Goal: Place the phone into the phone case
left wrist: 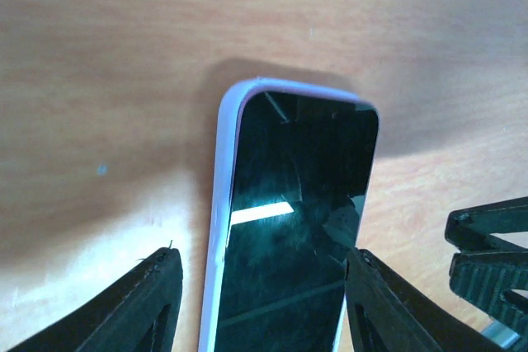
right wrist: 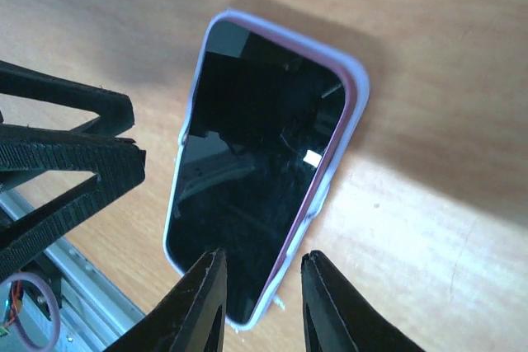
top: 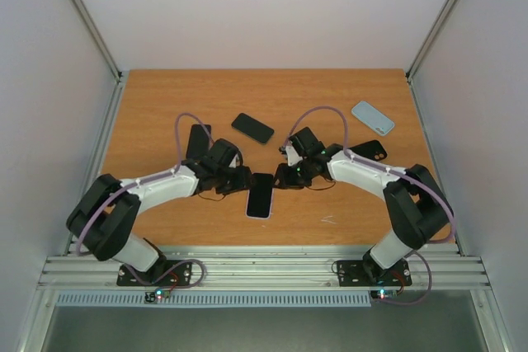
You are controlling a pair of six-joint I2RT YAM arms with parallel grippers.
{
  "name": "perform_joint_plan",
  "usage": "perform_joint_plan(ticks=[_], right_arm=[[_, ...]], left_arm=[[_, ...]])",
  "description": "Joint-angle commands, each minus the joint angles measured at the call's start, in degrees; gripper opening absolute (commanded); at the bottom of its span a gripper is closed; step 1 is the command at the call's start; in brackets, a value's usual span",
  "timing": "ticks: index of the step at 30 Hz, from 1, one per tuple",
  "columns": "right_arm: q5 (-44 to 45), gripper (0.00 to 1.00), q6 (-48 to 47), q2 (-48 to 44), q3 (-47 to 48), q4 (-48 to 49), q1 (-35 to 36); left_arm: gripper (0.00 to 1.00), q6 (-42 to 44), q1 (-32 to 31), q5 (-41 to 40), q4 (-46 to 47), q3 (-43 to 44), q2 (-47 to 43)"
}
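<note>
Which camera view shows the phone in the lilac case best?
The right wrist view: the phone appears large and nearly whole, with the case rim around it. The left wrist view cuts off its lower part. The top view shows it whole but small.

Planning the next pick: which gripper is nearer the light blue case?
Right. The light blue case lies toward the far right corner from the right gripper; the left gripper sits further left, across the cased phone.
</note>
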Motion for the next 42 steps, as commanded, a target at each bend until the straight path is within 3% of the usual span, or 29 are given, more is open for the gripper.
perform_joint_plan(ticks=[1, 12, 24, 31, 42], right_arm=[[-3.8, 0.28, -2.8, 4.2, 3.3, 1.8, -2.8], [-6.5, 0.27, -3.4, 13.2, 6.9, 4.2, -5.8], [-7.7, 0.21, -2.8, 20.2, 6.5, 6.5, -6.0], [-4.2, 0.15, -3.0, 24.0, 6.3, 4.7, -5.8], [9.8, 0.15, -3.9, 29.6, 10.8, -4.6, -2.8]], left_arm=[[0.55, 3.4, 1.4, 2.1, -1.0, 4.8, 5.5], [0.5, 6.9, 1.8, 2.2, -4.3, 10.7, 13.5], [0.41, 7.3, 1.8, 3.1, -4.8, 11.3, 16.9], [0.39, 7.0, 1.1, 2.1, -5.1, 11.5, 17.6], [0.39, 7.2, -1.2, -2.9, -7.6, 12.1, 18.8]])
